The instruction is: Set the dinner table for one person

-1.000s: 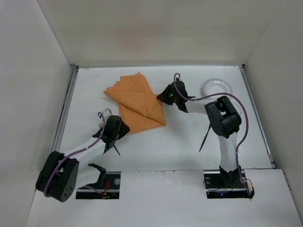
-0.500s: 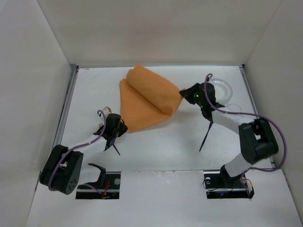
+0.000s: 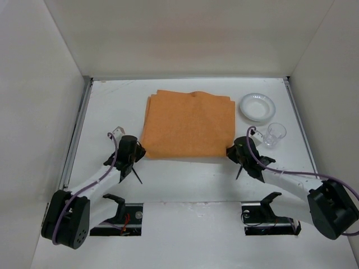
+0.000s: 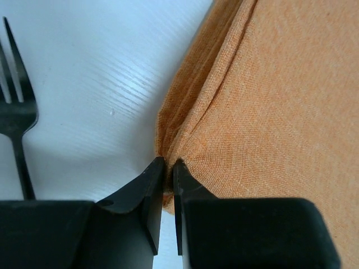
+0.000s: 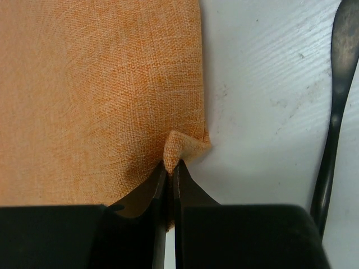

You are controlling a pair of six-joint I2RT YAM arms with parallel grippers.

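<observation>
An orange cloth placemat [image 3: 189,124] lies spread out flat on the white dinner table [image 3: 185,174]. My left gripper [image 3: 136,150] is shut on the placemat's near left corner [image 4: 168,162]. My right gripper [image 3: 232,151] is shut on its near right corner [image 5: 178,147], which bunches up between the jaws. A black fork [image 4: 17,120] lies just left of the left gripper. A black utensil handle [image 5: 335,112] lies to the right of the right gripper.
A white bowl [image 3: 257,106] sits at the back right, with a clear glass cup [image 3: 275,133] just in front of it. Metal rails run along the table's left [image 3: 76,131] and right [image 3: 303,131] edges. White walls enclose the workspace.
The folded placemat was pulled open to the right and now lies spread flat. The right arm swung right and down to the near right corner. Both grippers closed on corners.
</observation>
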